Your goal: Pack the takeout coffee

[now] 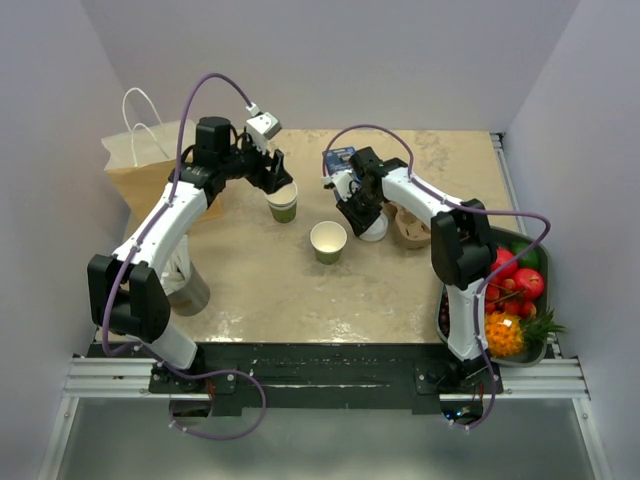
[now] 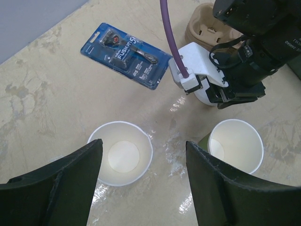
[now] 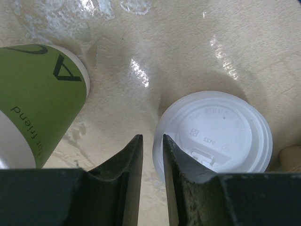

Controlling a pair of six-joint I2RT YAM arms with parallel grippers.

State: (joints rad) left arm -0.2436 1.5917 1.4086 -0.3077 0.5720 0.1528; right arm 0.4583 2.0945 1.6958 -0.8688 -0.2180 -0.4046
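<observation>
Two open olive-green and cream paper cups stand mid-table, one farther left than the other. A round white lid lies flat on the table by itself. No cup wears a lid, so the takeout coffee is out of view. My left gripper hangs wide open above the left cup, holding nothing. My right gripper is low over the lid's left edge. Its jaws are a narrow gap apart and straddle the rim.
A brown paper bag with white handles stands at the back left. A blue razor pack lies behind the cups. A cardboard cup carrier sits right of the lid. A tray of fruit occupies the right edge.
</observation>
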